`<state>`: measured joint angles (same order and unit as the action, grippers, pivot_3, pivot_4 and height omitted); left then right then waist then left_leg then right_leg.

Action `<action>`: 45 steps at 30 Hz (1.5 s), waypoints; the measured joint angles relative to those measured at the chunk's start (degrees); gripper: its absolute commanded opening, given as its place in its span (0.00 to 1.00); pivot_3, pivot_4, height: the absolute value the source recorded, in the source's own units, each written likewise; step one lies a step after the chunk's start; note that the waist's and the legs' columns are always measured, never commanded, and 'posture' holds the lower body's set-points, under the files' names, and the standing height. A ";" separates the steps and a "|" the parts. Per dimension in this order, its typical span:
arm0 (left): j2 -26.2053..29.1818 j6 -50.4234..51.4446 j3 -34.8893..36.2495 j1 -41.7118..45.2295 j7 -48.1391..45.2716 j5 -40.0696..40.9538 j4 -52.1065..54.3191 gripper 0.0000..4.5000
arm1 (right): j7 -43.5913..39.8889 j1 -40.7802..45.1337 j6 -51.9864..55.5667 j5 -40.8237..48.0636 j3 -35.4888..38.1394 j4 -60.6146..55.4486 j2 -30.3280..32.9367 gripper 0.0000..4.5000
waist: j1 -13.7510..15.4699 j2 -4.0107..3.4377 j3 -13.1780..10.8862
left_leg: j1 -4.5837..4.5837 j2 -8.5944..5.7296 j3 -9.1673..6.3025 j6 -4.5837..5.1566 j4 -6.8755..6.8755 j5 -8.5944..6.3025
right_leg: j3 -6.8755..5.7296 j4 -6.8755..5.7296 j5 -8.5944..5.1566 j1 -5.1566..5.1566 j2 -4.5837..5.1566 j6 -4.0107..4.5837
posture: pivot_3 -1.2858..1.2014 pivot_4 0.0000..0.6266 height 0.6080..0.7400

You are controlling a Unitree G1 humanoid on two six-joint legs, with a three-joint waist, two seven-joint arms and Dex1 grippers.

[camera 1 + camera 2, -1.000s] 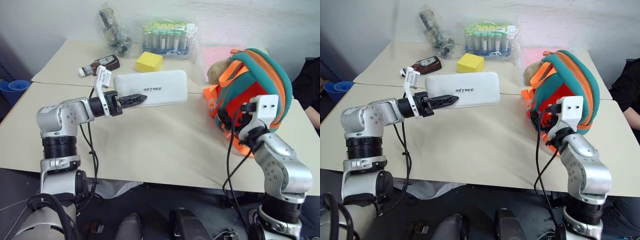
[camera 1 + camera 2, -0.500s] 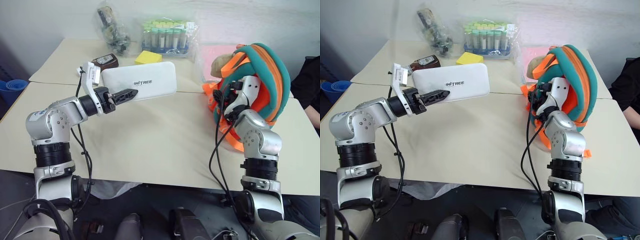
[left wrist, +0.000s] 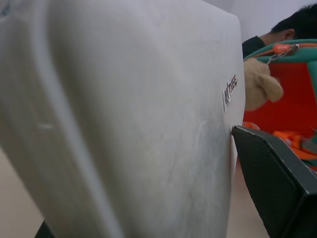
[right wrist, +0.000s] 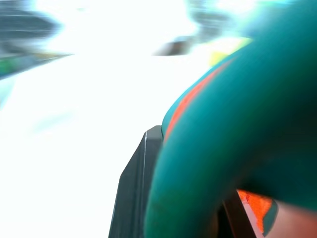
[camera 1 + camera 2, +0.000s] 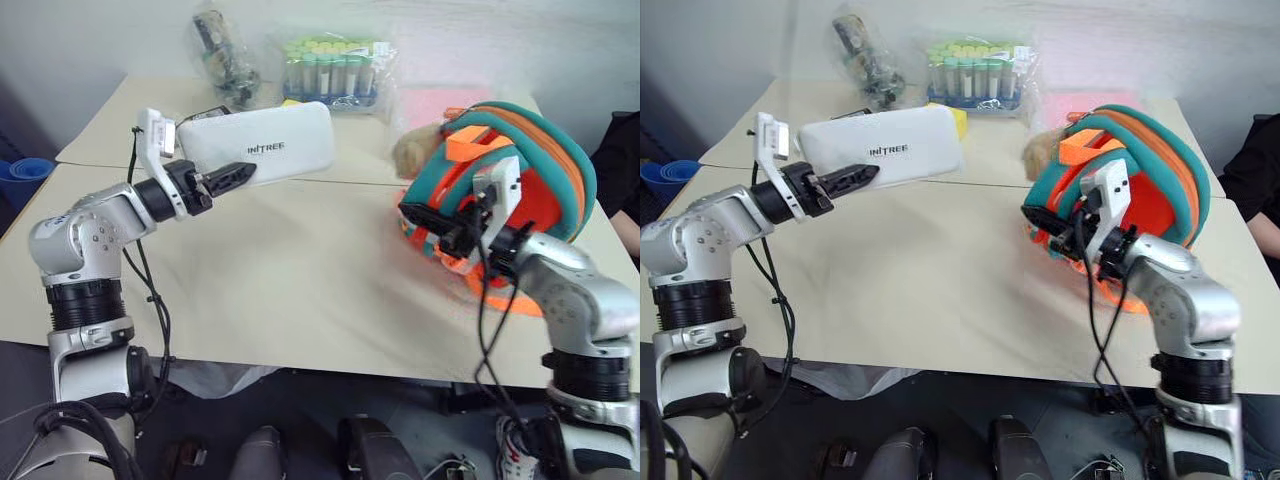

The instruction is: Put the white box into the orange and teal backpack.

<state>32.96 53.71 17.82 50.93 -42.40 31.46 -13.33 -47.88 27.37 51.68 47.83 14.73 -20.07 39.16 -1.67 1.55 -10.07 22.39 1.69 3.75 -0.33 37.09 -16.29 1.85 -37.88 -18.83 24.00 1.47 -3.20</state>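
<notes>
While left jaws clamp the white box (image 5: 262, 147), right jaws grip the backpack (image 5: 520, 170).

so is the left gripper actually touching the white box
Touching. In the left eye view the left gripper clamps one end of the white box, holding it clear of the table.

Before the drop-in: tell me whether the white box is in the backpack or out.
Out. The white box is held in the air by the left end effector, apart from the backpack.
</notes>
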 measured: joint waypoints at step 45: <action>2.77 -24.30 -11.27 1.15 -15.11 -4.63 3.29 0.69 | -10.57 -12.33 9.55 26.39 8.26 -5.67 18.42 0.00 | 0.12 0.27 -0.37 | -0.06 0.01 -0.04 0.22 0.17 -0.10 | 0.01 0.16 0.04 -0.25 0.02 -0.11 | 0.52 0.24 1.00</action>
<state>35.72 29.42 6.55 52.08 -57.50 26.84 -10.03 -58.45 15.04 61.23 74.22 22.99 -25.73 57.58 -1.56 1.82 -10.44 22.33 1.70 3.72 -0.11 37.26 -16.39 1.86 -37.72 -18.78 23.75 1.49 -3.31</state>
